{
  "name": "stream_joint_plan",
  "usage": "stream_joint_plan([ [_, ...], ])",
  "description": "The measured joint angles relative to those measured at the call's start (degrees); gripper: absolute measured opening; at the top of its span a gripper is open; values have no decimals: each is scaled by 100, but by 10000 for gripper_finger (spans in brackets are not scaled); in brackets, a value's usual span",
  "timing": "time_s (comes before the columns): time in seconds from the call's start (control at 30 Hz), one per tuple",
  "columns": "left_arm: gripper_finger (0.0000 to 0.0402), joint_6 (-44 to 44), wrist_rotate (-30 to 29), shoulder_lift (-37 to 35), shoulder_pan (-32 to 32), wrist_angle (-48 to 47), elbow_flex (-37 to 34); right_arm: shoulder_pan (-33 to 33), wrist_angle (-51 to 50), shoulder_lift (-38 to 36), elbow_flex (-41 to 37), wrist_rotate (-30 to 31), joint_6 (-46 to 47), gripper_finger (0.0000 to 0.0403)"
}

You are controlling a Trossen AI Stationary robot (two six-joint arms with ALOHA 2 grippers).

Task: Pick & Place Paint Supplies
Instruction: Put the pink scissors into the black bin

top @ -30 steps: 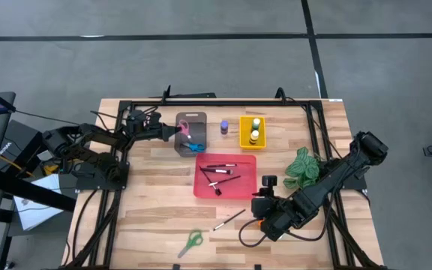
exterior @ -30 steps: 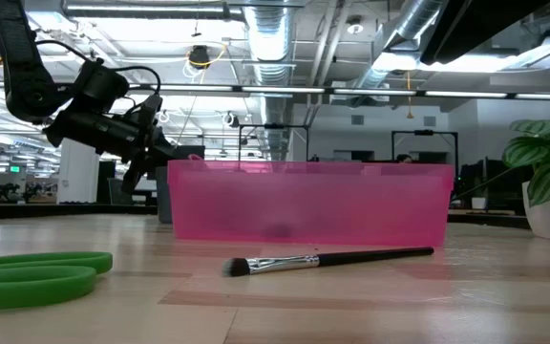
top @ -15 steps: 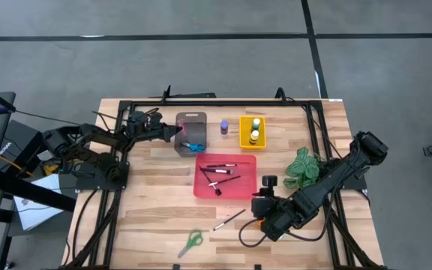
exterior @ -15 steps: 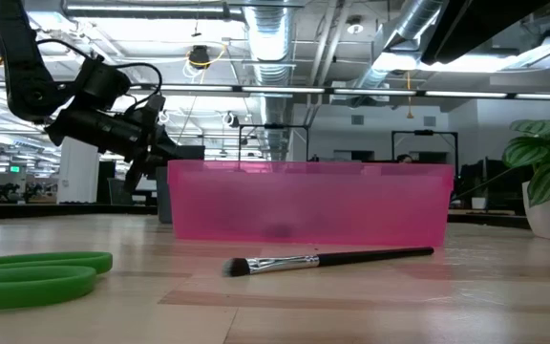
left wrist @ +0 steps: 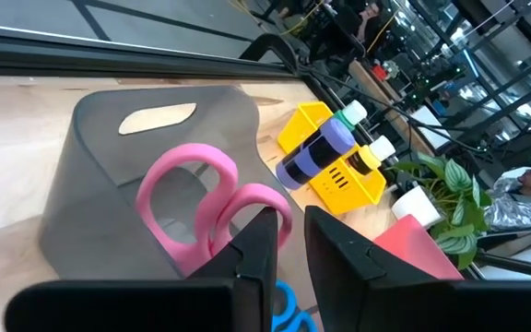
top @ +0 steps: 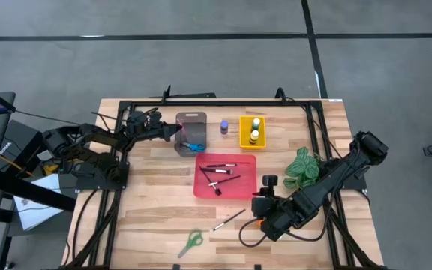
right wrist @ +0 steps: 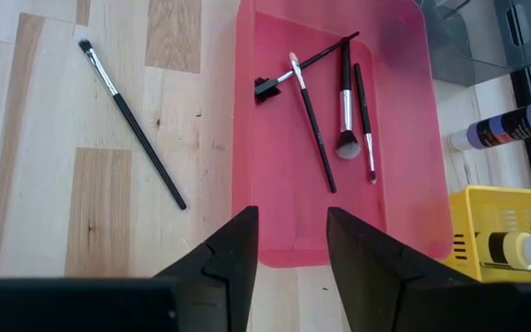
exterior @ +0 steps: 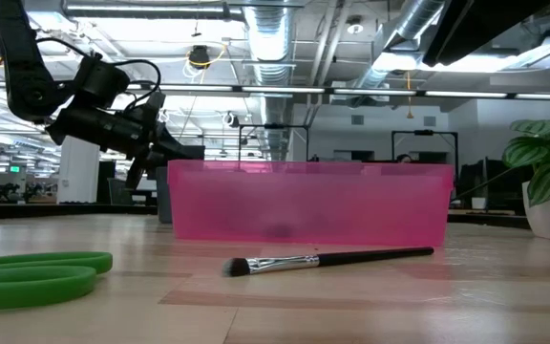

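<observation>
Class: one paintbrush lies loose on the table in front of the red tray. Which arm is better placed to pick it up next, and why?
The right. Its gripper is open and empty beside the loose paintbrush, while the left gripper holds pink scissors over the grey tray.

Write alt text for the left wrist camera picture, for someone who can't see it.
The left gripper holds pink-handled scissors between its two dark fingers, over a grey plastic tray with a handle slot. A blue scissor handle peeks out below; beyond stand a purple-capped paint bottle, a yellow bin and a leafy green plant.
</observation>
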Motion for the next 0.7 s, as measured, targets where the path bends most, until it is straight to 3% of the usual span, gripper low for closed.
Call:
stream_joint_plan([
  [0.43, 60, -4, -149, 0, -1, 26, 0, 0, -17, 0, 0, 0, 44, 125],
  [0.7, 162, 26, -448, -2, -187, 173, 0, 0, -17, 0, 0, 0, 46, 125],
])
